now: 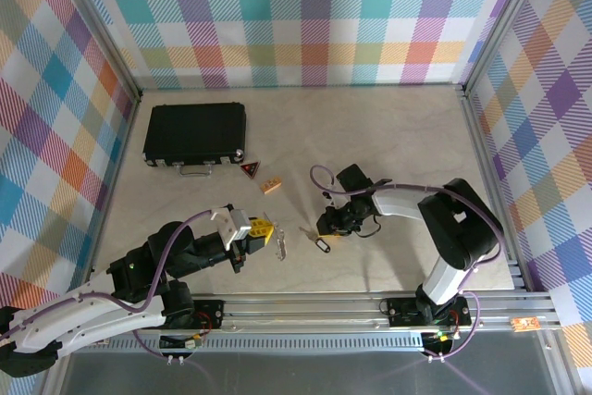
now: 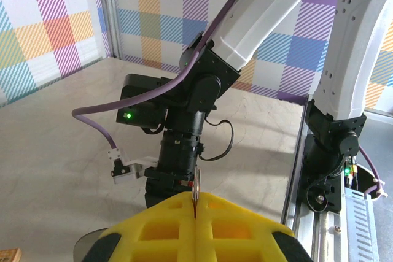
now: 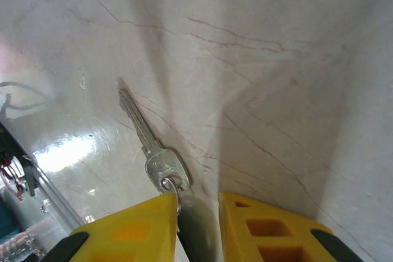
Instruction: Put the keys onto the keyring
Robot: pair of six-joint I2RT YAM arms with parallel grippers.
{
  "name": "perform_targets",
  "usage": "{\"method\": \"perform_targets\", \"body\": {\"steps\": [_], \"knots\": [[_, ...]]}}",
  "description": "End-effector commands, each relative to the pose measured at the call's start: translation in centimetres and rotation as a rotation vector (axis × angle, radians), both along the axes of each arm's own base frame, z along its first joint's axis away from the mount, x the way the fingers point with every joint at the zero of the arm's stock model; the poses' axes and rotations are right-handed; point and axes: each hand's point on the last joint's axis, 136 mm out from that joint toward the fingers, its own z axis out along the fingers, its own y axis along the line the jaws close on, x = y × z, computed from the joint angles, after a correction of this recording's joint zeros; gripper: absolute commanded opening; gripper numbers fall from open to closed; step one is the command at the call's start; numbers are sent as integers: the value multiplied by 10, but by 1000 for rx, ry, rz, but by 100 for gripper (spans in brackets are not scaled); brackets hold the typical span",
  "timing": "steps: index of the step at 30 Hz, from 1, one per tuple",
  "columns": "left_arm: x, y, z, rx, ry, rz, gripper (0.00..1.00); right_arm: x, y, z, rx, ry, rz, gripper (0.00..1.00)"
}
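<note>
My left fingers (image 2: 159, 231) are pressed together on a thin metal ring (image 2: 195, 189) that stands edge-on between them. I take it for the keyring (image 1: 280, 247), which from above shows just at the left fingertips, low and central on the counter (image 1: 398, 136). The right fingers (image 3: 132, 228) are narrow but not touching, and a key (image 1: 321, 245) sits right at their tips. In the right wrist view a greyish rounded shape fills the gap between them, but I cannot tell whether they pinch it or merely straddle it.

A single key (image 3: 146, 136) lies flat on the counter just ahead of the right fingers. Its head is nearest them, and a small wire loop (image 3: 172, 182) through the head touches the inner edge of one finger. Its long axis runs away from the fingers, tip outward. From above it lies between the two sets of fingers, nearer the right.

So the keyring is to the left and the key to the right, near each other but apart. The left arm has the keyring and the right arm is at the key. My guess is the right fingers need a firm hold on the key, and then bring it across to the keyring in the left fingers. The parts are tiny, so a slight misalignment could knock the keyring away.
</note>
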Motion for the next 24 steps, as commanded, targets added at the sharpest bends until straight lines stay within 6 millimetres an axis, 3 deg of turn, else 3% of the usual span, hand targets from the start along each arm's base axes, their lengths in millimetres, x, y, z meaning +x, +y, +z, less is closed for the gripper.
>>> {"method": "perform_targets", "body": {"steps": [1, 24], "knots": [[0, -2, 11, -38, -20, -3, 0, 0, 12, 5, 68, 25, 25, 24], [0, -2, 10, -36, -21, 1, 0, -18, 14, -1, 14, 51, 96, 22]]}}
